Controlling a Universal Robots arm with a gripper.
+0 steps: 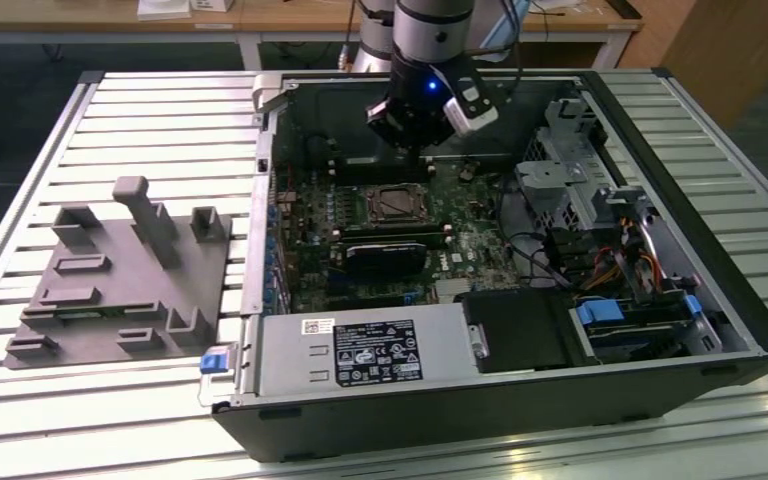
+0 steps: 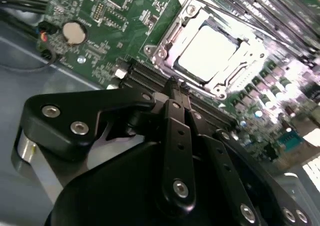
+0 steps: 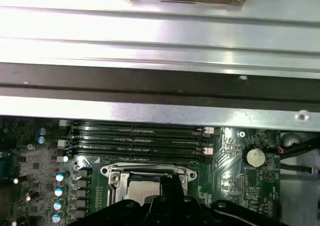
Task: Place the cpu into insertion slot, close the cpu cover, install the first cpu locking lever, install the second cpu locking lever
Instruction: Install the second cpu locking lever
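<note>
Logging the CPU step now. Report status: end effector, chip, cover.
End effector shut, holding nothing, above the board beside the insertion slot. Cpu seated in it. Cpu cover down around chip. Nothing in the way.

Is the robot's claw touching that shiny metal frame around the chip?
Cannot tell. In the second wrist view the gripper tip sits right at the edge of the cpu cover, which lies flat around the cpu, but neither contact nor a gap shows plainly.

Shiny bare-metal cpu cover [image 2: 172,46], dull silver cpu [image 2: 207,51] top, matt blk plastic gripper [image 2: 174,88], ribbed metal table [image 1: 157,120]
</note>
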